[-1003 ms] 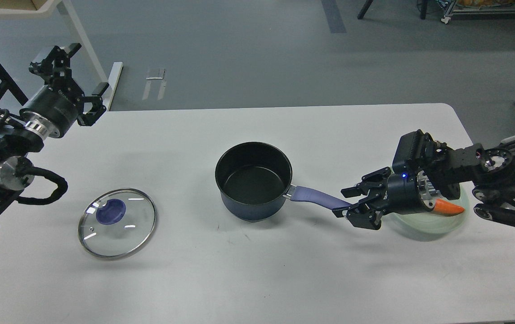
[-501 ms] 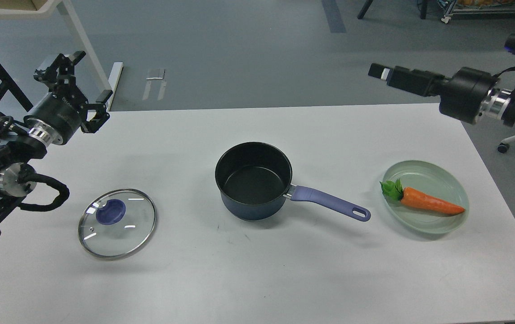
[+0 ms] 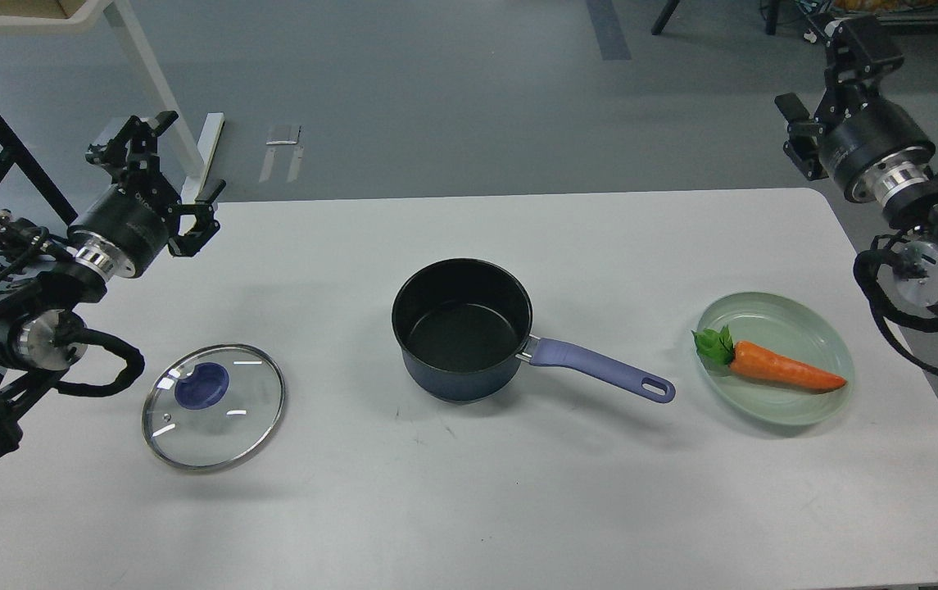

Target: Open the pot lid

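Note:
A dark blue pot (image 3: 461, 328) with a purple handle (image 3: 604, 371) stands open and empty at the middle of the white table. Its glass lid (image 3: 213, 406) with a blue knob lies flat on the table to the left, apart from the pot. My left gripper (image 3: 165, 172) is open and empty, raised over the table's far left edge, well above the lid. My right gripper (image 3: 829, 82) is open and empty, raised beyond the table's far right corner.
A pale green plate (image 3: 796, 328) with an orange carrot (image 3: 780, 367) sits at the right of the table. A white desk leg (image 3: 149, 74) stands on the floor at the far left.
My right arm has left the pot handle and swung up and back to the far right corner. My left gripper has drifted slightly right. Pot and lid have not moved.

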